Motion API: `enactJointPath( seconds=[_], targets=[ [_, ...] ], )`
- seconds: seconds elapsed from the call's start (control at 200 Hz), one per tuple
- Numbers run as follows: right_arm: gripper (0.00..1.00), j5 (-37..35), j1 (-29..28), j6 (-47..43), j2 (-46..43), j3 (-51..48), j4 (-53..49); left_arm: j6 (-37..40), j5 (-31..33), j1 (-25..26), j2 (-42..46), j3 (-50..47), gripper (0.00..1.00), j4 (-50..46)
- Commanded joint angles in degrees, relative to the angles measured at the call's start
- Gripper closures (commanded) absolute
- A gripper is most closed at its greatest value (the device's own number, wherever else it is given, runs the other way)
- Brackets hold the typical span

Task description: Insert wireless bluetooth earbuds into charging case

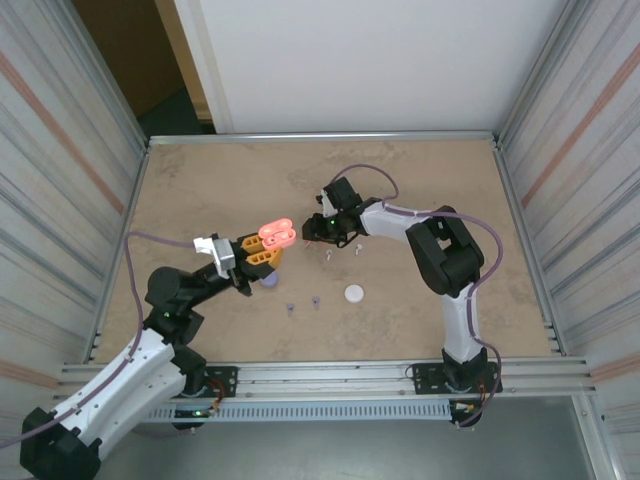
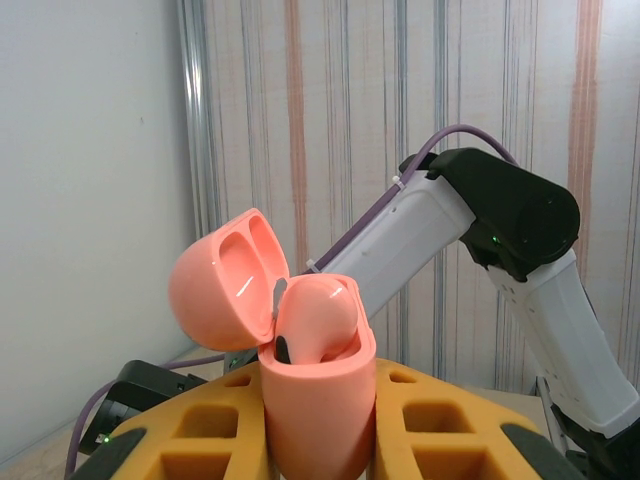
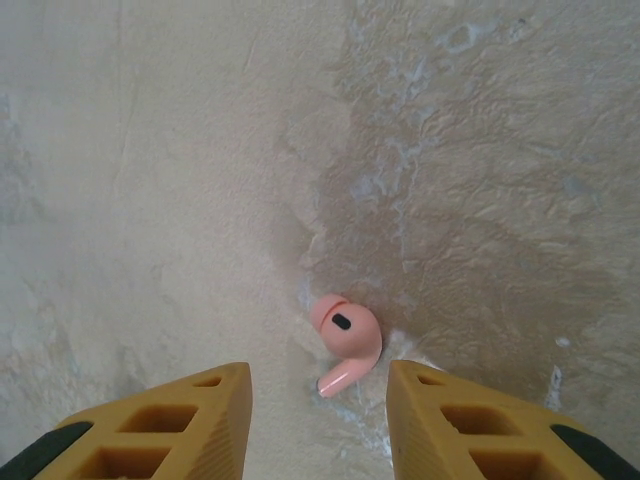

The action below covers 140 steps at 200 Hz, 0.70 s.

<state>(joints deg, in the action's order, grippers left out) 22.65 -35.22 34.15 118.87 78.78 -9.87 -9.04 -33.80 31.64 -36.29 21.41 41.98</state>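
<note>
Step in hand: picking up the second pink earbud for the pink case. Item, left gripper (image 1: pixel 258 256): pressed against the sides of the pink case (image 2: pixel 318 410), which it holds upright above the counter (image 3: pixel 150 150), lid (image 2: pixel 228 292) hinged open. Item, first pink earbud (image 2: pixel 316 314): seated in one well of that case; the other well looks unfilled from the left wrist view, though I cannot see right into it. Item, right gripper (image 3: pixel 318 415): fingers spread, empty, poised low over the counter near its middle. Item, loose pink earbud (image 3: pixel 346 340): lying on its side on the counter just ahead of the gap between those fingers, stem pointing back toward them, touched by neither. Item, white earbuds (image 1: pixel 343 250): two, on the counter just beside the right gripper. Item, purple earbuds (image 1: pixel 302 305): two, nearer my bases. Item, white case (image 1: pixel 354 293) and purple case (image 1: pixel 270 283): on the counter, the purple one partly under the left gripper. Next move, as I judge it: bring the right gripper forward and down so the fingers flank the earbud, pinch it gently, being so small and smooth, then carry it to the open well.
</note>
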Motion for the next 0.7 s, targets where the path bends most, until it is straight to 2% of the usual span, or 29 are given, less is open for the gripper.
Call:
enactJointPath(
  seconds=[0.0, 0.697],
  targets=[
    [0.62, 0.9, 0.5, 1.5, 1.6, 1.9, 1.3, 0.0, -0.2, 0.5, 1.1, -0.1, 1.0, 1.0],
    [0.64, -1.0, 0.2, 0.6, 4.4, 4.4, -1.2, 0.5, 0.2, 0.5, 2.8, 0.5, 1.0, -0.8]
  ],
)
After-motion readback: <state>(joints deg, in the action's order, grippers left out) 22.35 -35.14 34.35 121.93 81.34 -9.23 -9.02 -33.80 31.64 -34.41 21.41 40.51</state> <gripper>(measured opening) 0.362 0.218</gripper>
